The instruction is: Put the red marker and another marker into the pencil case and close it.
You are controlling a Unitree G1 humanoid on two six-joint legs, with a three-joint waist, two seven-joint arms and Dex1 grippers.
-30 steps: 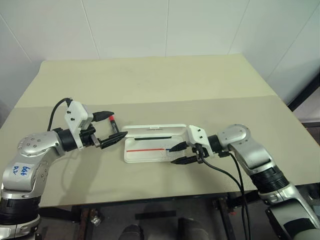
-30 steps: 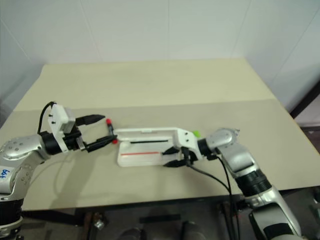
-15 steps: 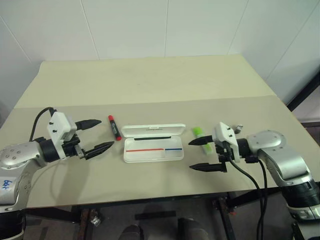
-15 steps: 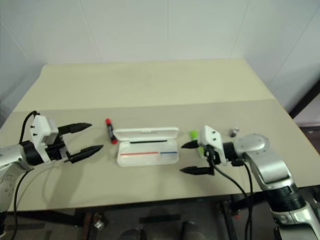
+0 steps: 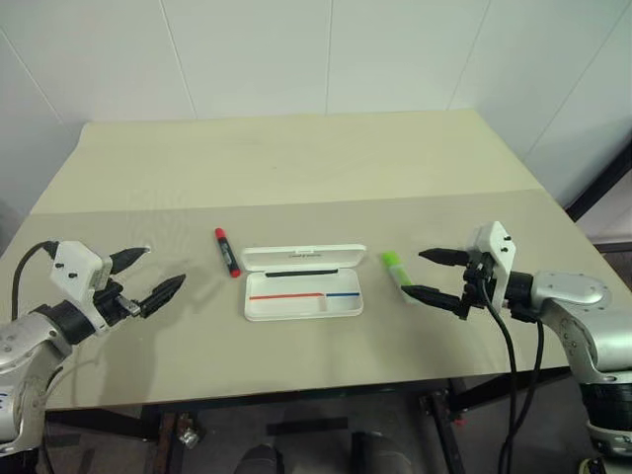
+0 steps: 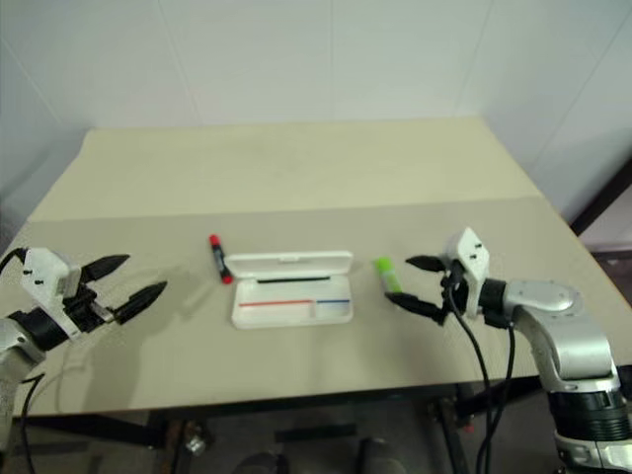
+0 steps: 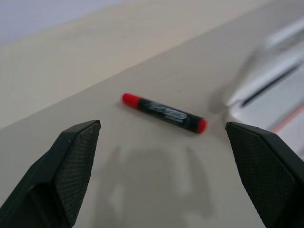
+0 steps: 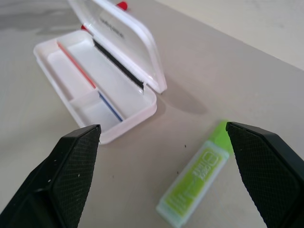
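Pencil case [image 5: 303, 295] open mid-counter [image 5: 296, 168], lid up, tray empty. Red marker [image 5: 226, 251] just left of case; green highlighter [image 5: 397, 270] just right. Left gripper [image 5: 141, 274] wide, empty, well left of case. Right gripper [image 5: 435, 274] wide, empty, near highlighter. Risk: sideways approach nudges highlighter away or bumps raised lid shut.

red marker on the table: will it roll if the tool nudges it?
Probably yes. The red marker is a slim round barrel lying flat on the smooth table, with no clip visible, so a sideways nudge could roll it. It looks rigid and light. The glossy barrel may slip between the pads.
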